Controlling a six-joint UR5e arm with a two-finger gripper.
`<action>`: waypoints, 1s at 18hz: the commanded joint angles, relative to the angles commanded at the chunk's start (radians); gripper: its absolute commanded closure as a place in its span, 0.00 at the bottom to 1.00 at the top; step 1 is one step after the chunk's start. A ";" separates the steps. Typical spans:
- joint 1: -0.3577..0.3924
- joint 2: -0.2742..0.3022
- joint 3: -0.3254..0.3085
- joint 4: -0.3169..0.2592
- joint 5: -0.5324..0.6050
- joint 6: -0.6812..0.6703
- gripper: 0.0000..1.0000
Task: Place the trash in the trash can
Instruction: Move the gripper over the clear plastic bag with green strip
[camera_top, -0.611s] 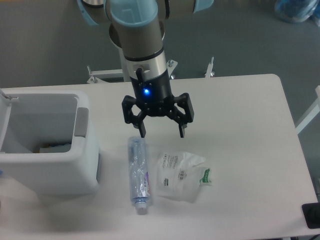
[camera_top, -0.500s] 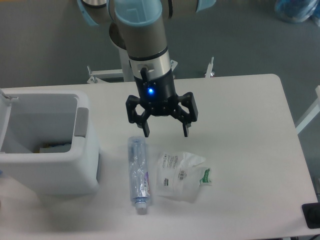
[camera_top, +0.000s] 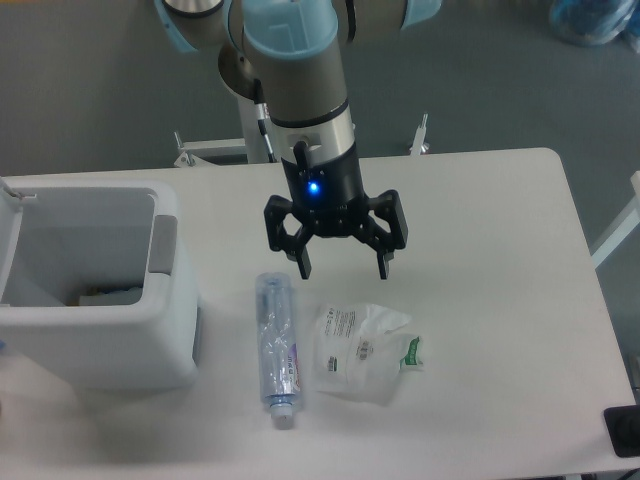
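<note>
Two pieces of trash lie on the white table. A slim clear plastic bottle (camera_top: 277, 348) with a blue-purple label rests lengthwise, its white cap toward the front edge. Right beside it sits a clear plastic bag (camera_top: 362, 340) with black print and a green mark. My gripper (camera_top: 345, 270) hangs open above the table, just behind the bag and the bottle's far end, with nothing between its fingers. The trash can (camera_top: 165, 330), a big boxy white bin with a grey handle tab, stands at the left; something pale lies at its bottom.
The table (camera_top: 500, 300) ends at a rounded right corner and a front edge near the bottle's cap. A black object (camera_top: 622, 430) pokes in at the lower right. Metal frame parts (camera_top: 423, 135) stand behind the table.
My gripper has shifted to the right and slightly down toward the front, staying open. The bottle, the bag and the bin have not moved.
</note>
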 joint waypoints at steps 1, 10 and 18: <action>0.000 0.000 -0.003 0.002 -0.002 -0.032 0.00; 0.043 -0.138 0.051 0.020 -0.017 0.077 0.00; 0.107 -0.235 0.049 0.068 -0.005 0.278 0.00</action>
